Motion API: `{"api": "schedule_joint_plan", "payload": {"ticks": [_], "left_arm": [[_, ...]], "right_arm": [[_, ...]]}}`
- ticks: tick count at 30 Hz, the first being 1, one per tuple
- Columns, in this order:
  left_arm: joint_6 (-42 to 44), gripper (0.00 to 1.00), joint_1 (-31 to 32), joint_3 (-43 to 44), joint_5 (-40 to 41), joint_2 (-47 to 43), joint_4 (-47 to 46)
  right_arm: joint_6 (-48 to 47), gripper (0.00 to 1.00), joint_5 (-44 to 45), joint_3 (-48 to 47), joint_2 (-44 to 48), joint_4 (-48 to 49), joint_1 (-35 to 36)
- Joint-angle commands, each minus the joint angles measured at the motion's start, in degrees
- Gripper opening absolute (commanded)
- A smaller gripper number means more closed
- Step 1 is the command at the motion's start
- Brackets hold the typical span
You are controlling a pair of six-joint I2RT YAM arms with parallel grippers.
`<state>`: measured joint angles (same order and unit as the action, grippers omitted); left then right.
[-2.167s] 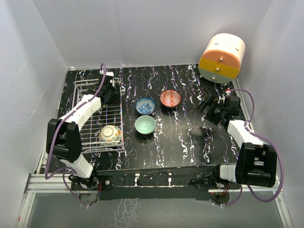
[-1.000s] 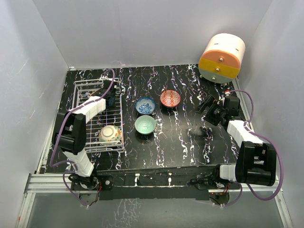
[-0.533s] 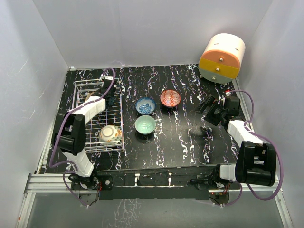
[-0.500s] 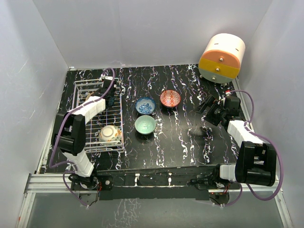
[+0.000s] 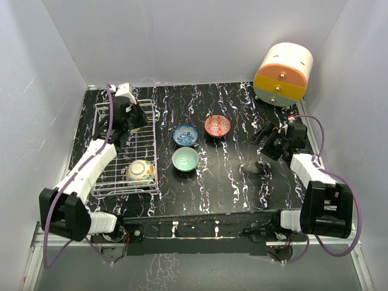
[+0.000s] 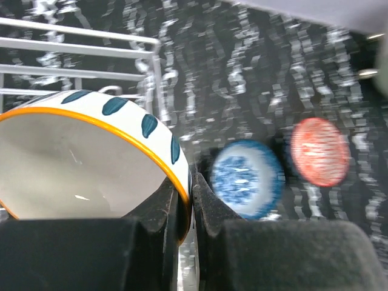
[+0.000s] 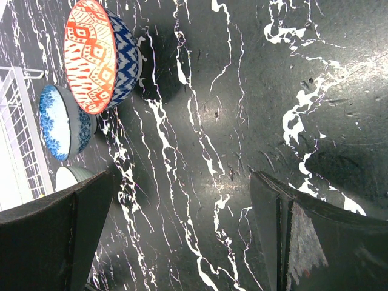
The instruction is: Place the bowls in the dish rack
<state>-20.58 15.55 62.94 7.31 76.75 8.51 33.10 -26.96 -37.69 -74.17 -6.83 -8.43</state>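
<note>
Because the cream bowl (image 6: pixel 85 160) is pinched only at its rim, with the left tool (image 6: pixel 187 195) clamped on that thin edge and the bowl tilted steeply, a slip or a swing in the grip is judged the chief risk. If the bowl were let go while tilted or too high, it could strike the wires of the dish rack (image 5: pixel 153 151), chip, or roll out over the low wall. The bowl is held over the rack's 12 o'clock end, though whether it touches the wires cannot be told. A further risk is seen in the rack's wire frame close by the bowl at 12 o'clock in the left wrist view, which could be clipped on the way down. The yellow bowl (image 5: pixel 140 171) is already lodged at the rack's 6 o'clock end, well apart from the held one, so a knock between them is thought unlikely. The blue bowl (image 5: pixel 185 134), the red bowl (image 5: pixel 217 125) and the green bowl (image 5: pixel 185 159) are left on the table at the rack's 3 o'clock side. The right tool (image 5: pixel 270 139) is held with its fingers apart and nothing between them, at the table's 3 o'clock edge. Compared with half a second ago, the left arm has been stretched out, its elbow dropped toward 7 o'clock and its tool carried toward the rack's 11 o'clock corner, while the right arm and the loose bowls are found unmoved.
</note>
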Motion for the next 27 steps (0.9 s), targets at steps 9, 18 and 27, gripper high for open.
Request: {"api": "schedule_joint_plan", "payload": {"ticks": [9, 18, 27], "left_arm": [[-30.2, 0.0, -10.2, -22.27, -29.97, -6.0, -43.73], [-45.61, 0.0, -17.37, -33.23, -38.78, 1.18, -78.68], [-53.1, 0.0, -18.6, -32.56, -42.55, 15.07, -99.05]], "right_arm": [[-0.49, 0.98, 0.13, -0.52, 2.73, 2.06, -0.5], [-0.49, 0.98, 0.3, -0.93, 1.78, 2.0, -0.45], [-0.76, 0.98, 1.09, -1.84, 1.4, 1.39, -0.46]]}}
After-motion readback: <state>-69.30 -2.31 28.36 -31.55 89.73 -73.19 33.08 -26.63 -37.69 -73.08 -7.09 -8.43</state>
